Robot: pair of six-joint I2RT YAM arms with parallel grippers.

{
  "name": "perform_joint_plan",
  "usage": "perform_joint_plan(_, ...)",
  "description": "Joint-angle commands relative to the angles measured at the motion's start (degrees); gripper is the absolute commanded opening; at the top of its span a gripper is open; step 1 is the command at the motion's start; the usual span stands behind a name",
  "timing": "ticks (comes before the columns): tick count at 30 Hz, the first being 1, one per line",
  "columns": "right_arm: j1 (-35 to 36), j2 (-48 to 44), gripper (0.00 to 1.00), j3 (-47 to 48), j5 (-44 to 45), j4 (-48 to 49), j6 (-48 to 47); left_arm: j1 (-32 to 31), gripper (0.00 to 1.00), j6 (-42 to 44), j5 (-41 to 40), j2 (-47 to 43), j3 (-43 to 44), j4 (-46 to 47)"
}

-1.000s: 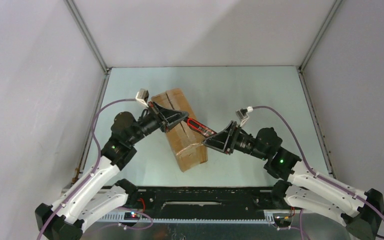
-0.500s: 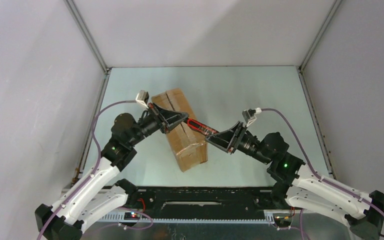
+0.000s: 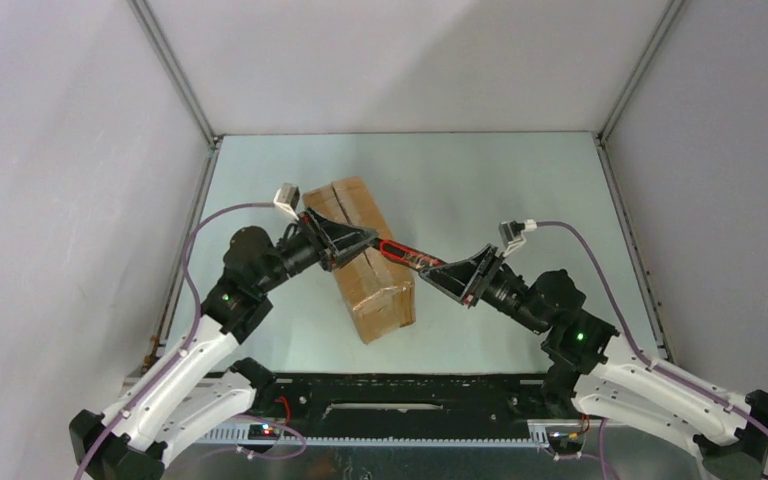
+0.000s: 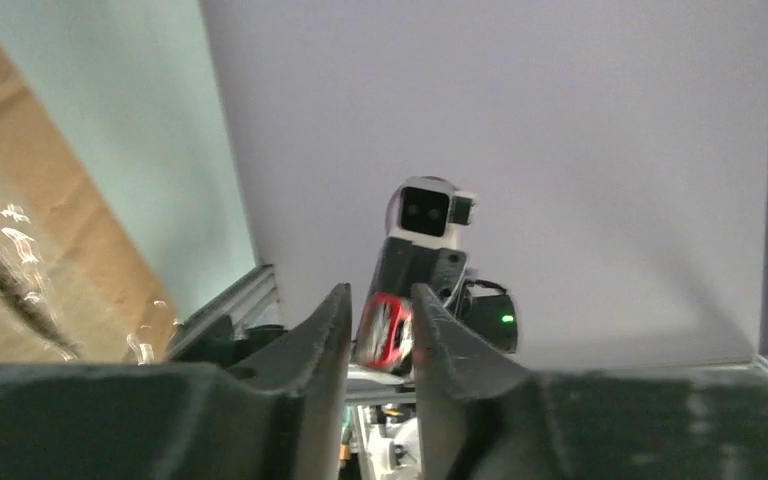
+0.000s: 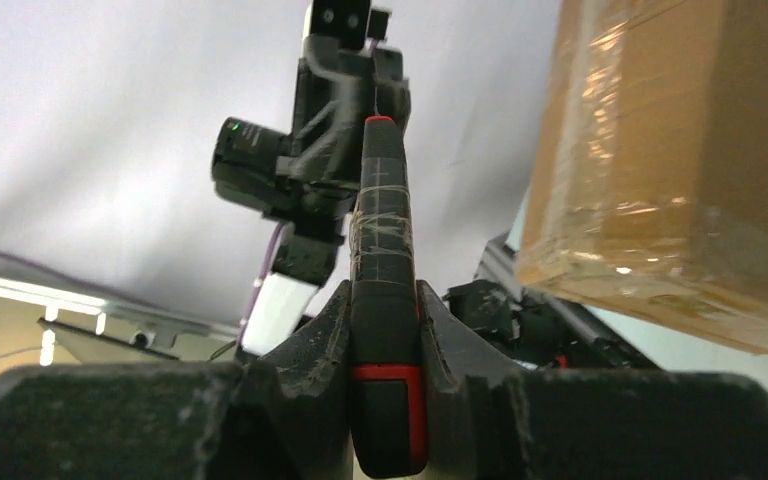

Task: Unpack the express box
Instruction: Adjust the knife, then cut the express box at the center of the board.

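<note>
- Right claw (image 5: 382, 300) was clenched on the black-and-red handle of a hand tool, apparently a box cutter (image 5: 380, 220). The handle ran straight out between the fingers.
- Left claw (image 4: 380, 300) was opening to let go of the red far end of the same cutter. Whether it bore any of the load could not be told.
- The cutter bridged the two claws in the air, just above the right long edge of the express box (image 3: 375, 295).
- The express box lay flat on the surface (image 3: 490, 190), left of centre, with its long axis running from far-left to near-right. The left claw hung over its middle, and the right claw stood off its right side.
- Clear tape (image 5: 605, 120) shone along the seam and over the near end. Flaps were closed, so unpacking had not begun.
- Handling, as judged:
  - Corrugated board has stiff walls, and the box is probably light, so it could skid under a sideways push.
  - The taped faces would be slick.
  - The flaps would give if pressed.
- Best hold: brace or pinch the bare cardboard side walls or a short end, well away from the seam.
- Contents were unseen, so any cut should stay shallow.
</note>
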Motion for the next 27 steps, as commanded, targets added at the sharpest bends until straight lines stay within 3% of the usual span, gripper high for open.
perform_joint_plan(1, -1.11, -3.74, 0.00, -0.32, 7.41, -5.20, -3.51, 0.56, 0.55, 6.05, 1.03, -0.54, 2.44, -7.36)
perform_joint_plan(4, -1.79, -7.90, 0.00, -0.44, 9.08, -11.55, -4.07, 0.75, 0.81, 15.02, 0.09, -0.36, 7.40, -19.93)
perform_joint_plan(5, -2.11, -9.72, 0.00, -0.80, 9.62, -14.39, -3.84, 0.85, 0.85, 21.03, -0.22, 0.35, 10.89, -24.94)
perform_joint_plan(8, -3.57, -15.87, 0.00, -2.33, 9.33, -19.82, -3.10, 0.23, 0.88, 38.45, -3.84, 4.20, 22.35, -43.48)
perform_joint_plan(10, -4.13, -19.18, 0.00, -2.52, 9.33, -25.60, -3.22, -1.27, 0.98, 49.39, -4.96, 8.16, 29.65, -53.39)
perform_joint_plan(12, -4.23, -21.82, 0.00, -2.52, 9.34, -29.72, -4.04, -5.61, 1.00, 55.38, -12.21, 11.53, 35.68, -61.33)
perform_joint_plan(15, -4.27, -25.24, 0.00, -2.52, 10.69, -35.34, -4.31, -6.30, 1.00, 49.73, -16.11, 17.02, 39.56, -62.83)
perform_joint_plan(17, -4.23, -27.54, 0.00, -2.52, 12.45, -37.88, -4.45, -6.37, 1.00, 43.28, -14.62, 20.13, 39.18, -61.36)
perform_joint_plan(20, -4.36, -29.88, 0.00, -2.52, 14.15, -39.19, -4.25, -6.29, 1.00, 30.22, -15.64, 19.62, 33.19, -52.86)
perform_joint_plan(27, -4.36, -31.40, 0.00, -3.85, 13.44, -38.67, -3.20, -6.30, 0.97, 11.47, -19.74, 18.44, 22.94, -38.08)
